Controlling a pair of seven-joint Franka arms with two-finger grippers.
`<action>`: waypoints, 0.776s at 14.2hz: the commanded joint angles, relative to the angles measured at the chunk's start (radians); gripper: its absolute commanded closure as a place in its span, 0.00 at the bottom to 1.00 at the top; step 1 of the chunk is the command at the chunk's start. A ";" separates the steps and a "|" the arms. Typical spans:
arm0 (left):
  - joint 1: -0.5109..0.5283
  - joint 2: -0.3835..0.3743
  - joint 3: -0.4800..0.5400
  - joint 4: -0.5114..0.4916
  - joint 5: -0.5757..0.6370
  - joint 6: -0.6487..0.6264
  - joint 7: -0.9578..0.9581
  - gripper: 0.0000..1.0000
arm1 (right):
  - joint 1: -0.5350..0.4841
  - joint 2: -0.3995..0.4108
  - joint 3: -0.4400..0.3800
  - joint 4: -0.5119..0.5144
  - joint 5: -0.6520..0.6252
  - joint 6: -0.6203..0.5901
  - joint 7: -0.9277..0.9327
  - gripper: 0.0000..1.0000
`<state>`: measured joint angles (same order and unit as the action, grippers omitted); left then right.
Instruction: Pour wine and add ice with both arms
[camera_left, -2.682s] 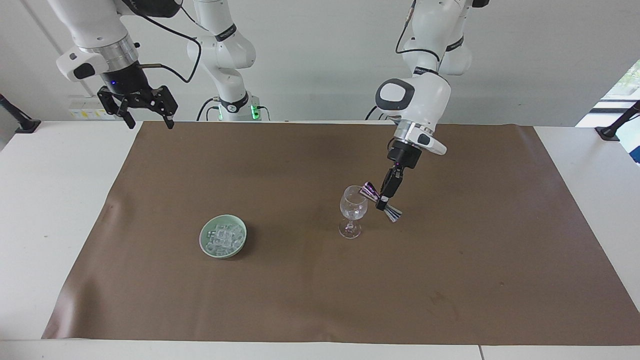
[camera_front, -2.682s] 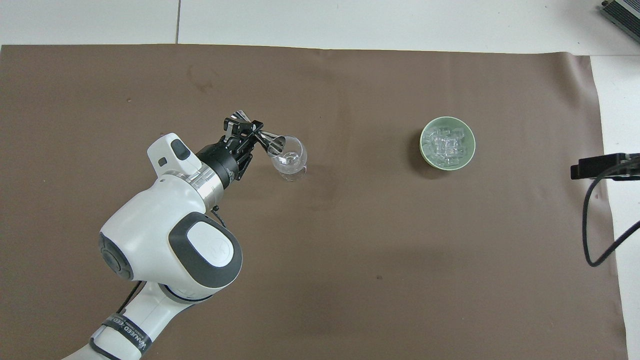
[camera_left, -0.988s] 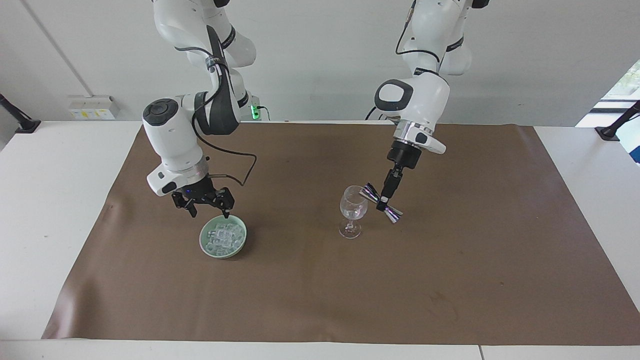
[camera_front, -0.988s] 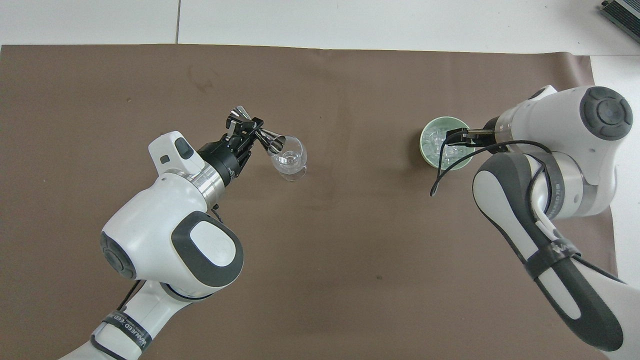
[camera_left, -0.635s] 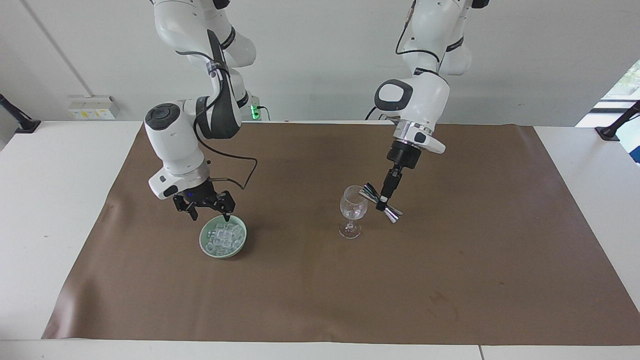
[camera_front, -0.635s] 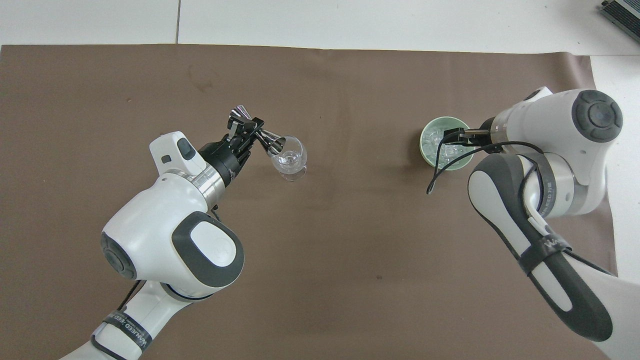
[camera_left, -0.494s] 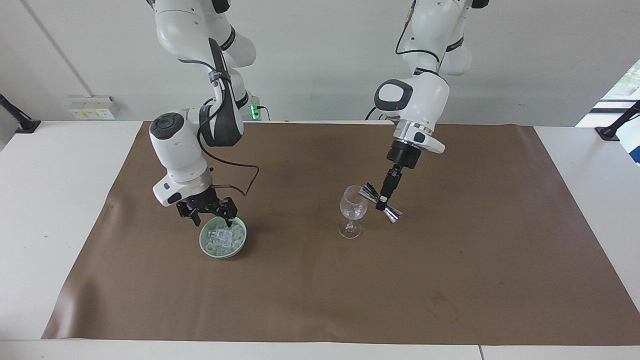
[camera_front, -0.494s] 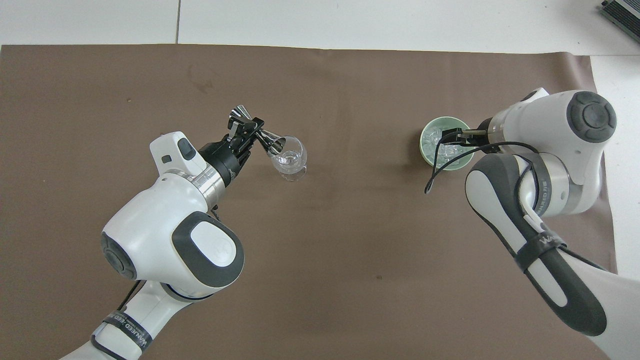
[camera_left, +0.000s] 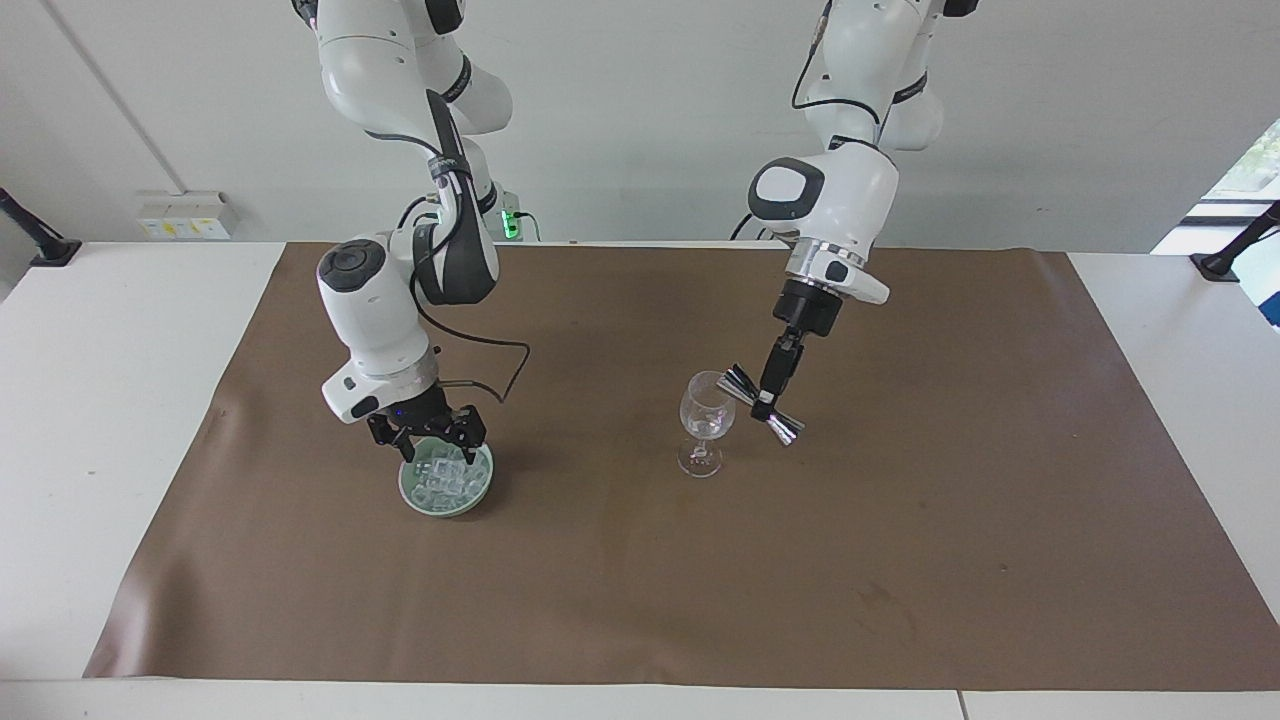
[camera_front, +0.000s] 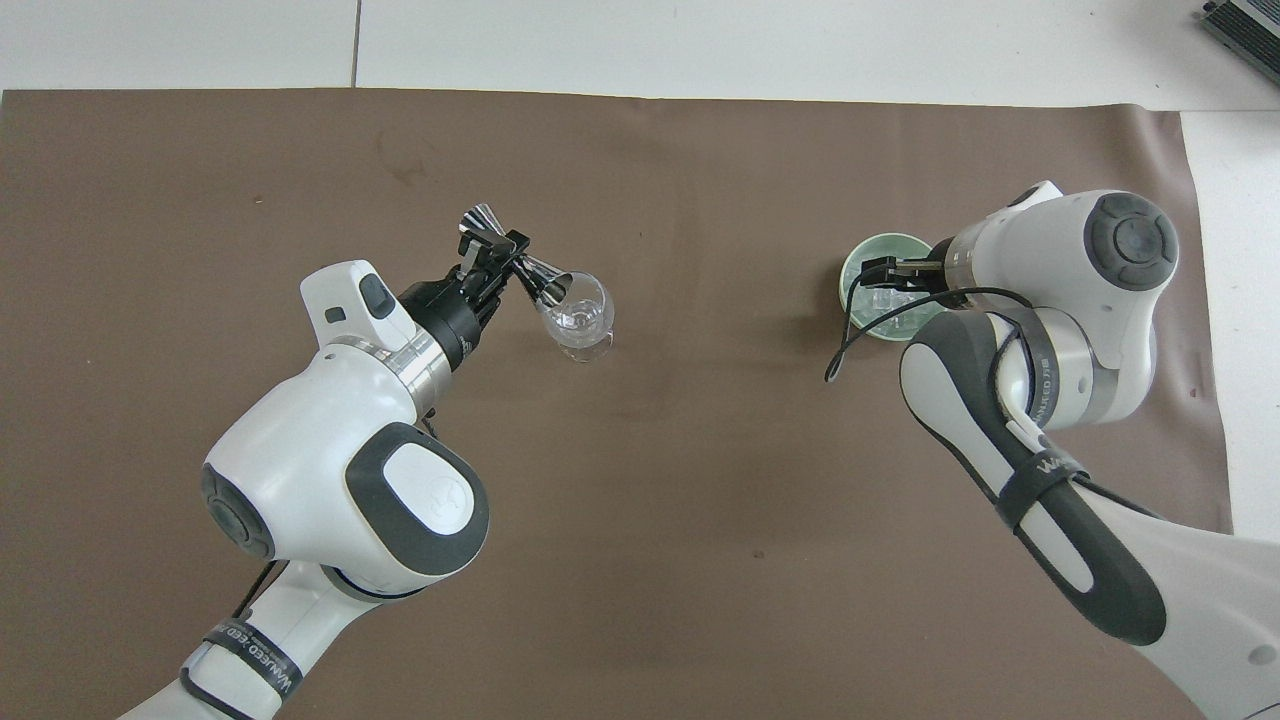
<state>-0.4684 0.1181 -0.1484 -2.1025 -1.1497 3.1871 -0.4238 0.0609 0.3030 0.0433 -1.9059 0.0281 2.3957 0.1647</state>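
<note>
A small steel jigger (camera_left: 741, 381) (camera_front: 545, 282) hangs tilted with its lower mouth at the rim of the clear wine glass (camera_left: 706, 420) (camera_front: 580, 318). My left gripper (camera_left: 766, 403) (camera_front: 500, 258) is shut on the jigger's waist. No wine can be made out. The ice (camera_left: 445, 480) (camera_front: 880, 302), a heap of clear cubes, lies in a pale green bowl (camera_left: 482, 490) (camera_front: 851, 265) toward the right arm's end of the table. My right gripper (camera_left: 430, 445) (camera_front: 882, 278) reaches down into the bowl, fingers apart among the top cubes; no cube shows between them.
A brown mat (camera_left: 640, 600) covers most of the white table (camera_left: 100, 400). The wine glass stands near the mat's middle, about a forearm's length from the bowl. A black cable (camera_front: 850, 340) loops from the right wrist beside the bowl.
The right arm has swung in from high up and lowered its gripper into the bowl of ice. The left gripper and the tilted jigger have stayed at the glass.
</note>
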 joint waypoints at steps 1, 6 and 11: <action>-0.027 0.023 0.016 0.026 0.018 0.028 0.008 1.00 | 0.000 0.007 -0.002 -0.004 -0.007 0.011 0.024 0.19; -0.026 0.025 0.016 0.026 0.033 0.028 0.034 1.00 | -0.007 0.010 -0.002 -0.008 -0.034 0.008 0.022 0.23; -0.026 0.025 0.016 0.026 0.033 0.028 0.055 1.00 | -0.009 0.013 -0.002 -0.010 -0.034 0.010 0.024 0.31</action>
<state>-0.4687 0.1282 -0.1484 -2.0946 -1.1263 3.1879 -0.3855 0.0591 0.3138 0.0385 -1.9109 0.0134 2.3957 0.1654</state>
